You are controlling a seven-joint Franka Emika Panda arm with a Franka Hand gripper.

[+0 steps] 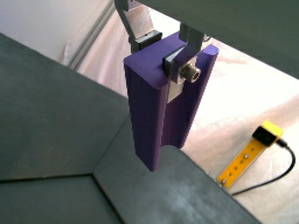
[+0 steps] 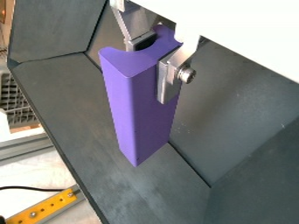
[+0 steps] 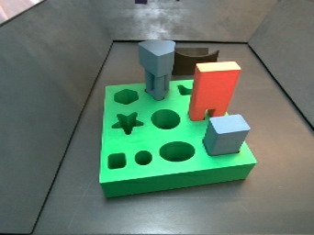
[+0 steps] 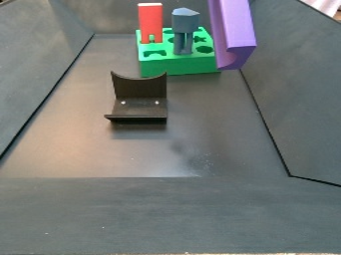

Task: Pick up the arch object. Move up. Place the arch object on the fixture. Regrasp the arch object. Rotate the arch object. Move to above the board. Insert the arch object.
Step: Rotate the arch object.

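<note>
Where dark floor spreads, claw (image 2: 162, 58) grips arch object (image 2: 136, 105).

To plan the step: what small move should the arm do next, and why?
Probably carry the arch object sideways toward the fixture. The claw holds it tilted, high beside the board, and the fixture stands free.

You see the board (image 3: 166, 147) at centre. A grey-blue post (image 3: 156, 66) stands near its 12 o'clock edge, a red-orange block (image 3: 212, 89) at 2 o'clock, and a grey-blue cube (image 3: 227, 134) at 4 o'clock. The fixture (image 3: 196, 61) sits behind. The pincer is out of view.
</note>
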